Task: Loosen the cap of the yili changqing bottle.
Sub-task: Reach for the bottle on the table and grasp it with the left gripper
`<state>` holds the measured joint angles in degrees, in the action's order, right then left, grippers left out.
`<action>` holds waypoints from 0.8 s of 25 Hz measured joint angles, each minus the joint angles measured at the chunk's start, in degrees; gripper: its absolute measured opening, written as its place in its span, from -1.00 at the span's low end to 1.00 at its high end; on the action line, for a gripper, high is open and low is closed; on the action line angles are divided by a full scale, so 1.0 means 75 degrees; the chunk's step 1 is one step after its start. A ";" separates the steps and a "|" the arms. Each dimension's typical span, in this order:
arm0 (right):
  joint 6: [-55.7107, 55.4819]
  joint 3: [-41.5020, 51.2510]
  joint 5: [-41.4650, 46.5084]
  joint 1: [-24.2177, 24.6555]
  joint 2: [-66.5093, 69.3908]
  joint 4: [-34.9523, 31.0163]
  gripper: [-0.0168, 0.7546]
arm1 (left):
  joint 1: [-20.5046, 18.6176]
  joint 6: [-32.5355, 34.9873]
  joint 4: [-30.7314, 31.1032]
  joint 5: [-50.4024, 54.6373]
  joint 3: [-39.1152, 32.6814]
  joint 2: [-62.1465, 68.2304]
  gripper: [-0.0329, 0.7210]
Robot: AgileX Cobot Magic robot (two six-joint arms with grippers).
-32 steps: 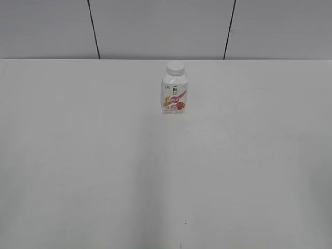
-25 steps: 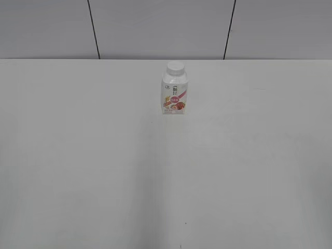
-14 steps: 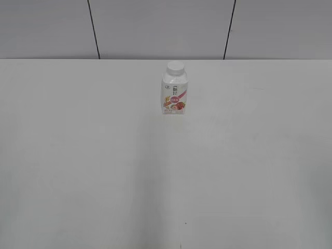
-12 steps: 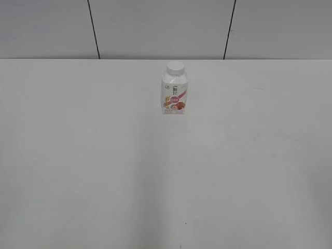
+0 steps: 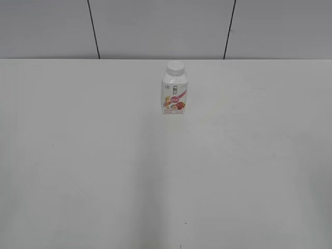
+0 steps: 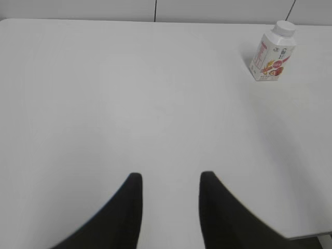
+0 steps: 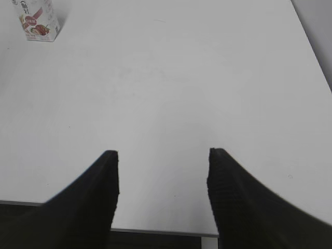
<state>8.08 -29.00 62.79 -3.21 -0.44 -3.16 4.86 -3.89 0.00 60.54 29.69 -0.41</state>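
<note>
The yili changqing bottle point(image 5: 175, 93) stands upright near the far middle of the white table, white with a pink-red label. Its white cap point(image 5: 175, 67) sits on the neck. The bottle also shows in the left wrist view point(image 6: 272, 56), cap point(image 6: 285, 28) on top, and its lower part shows in the right wrist view point(image 7: 37, 18), where the cap is cut off. My left gripper point(image 6: 168, 176) is open and empty, far from the bottle near the table's front. My right gripper point(image 7: 162, 153) is open and empty over the front edge. Neither gripper shows in the exterior view.
The white table point(image 5: 104, 155) ends at a grey panelled wall point(image 5: 155, 26) behind the bottle. The table's front edge point(image 7: 155, 231) and right edge point(image 7: 311, 46) show in the right wrist view.
</note>
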 joint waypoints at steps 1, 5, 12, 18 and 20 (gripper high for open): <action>0.0000 0.0000 0.0000 0.0000 0.0000 0.0000 0.18 | 0.0000 0.0000 0.0000 -0.0009 0.0000 0.0000 -0.28; 0.0000 0.0000 0.0000 0.0000 0.0000 0.0000 0.18 | 0.0000 0.0000 0.0000 -0.0493 0.0326 0.0000 -0.28; 0.0000 0.0000 0.0000 0.0000 0.0000 0.0000 0.18 | 0.0000 0.0000 -0.0041 -0.1733 0.1208 0.1249 -0.28; 0.0000 0.0000 0.0000 0.0000 0.0000 0.0000 0.18 | 0.0000 0.0008 -0.0334 -0.3339 0.1808 0.3169 -0.28; 0.0000 0.0000 0.0000 0.0000 0.0000 0.0000 0.18 | 0.0000 0.0059 -0.0585 -0.3731 0.1882 0.3892 -0.28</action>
<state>8.08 -29.00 62.79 -3.21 -0.44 -3.16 4.86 -3.44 -4.38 32.56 43.80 28.78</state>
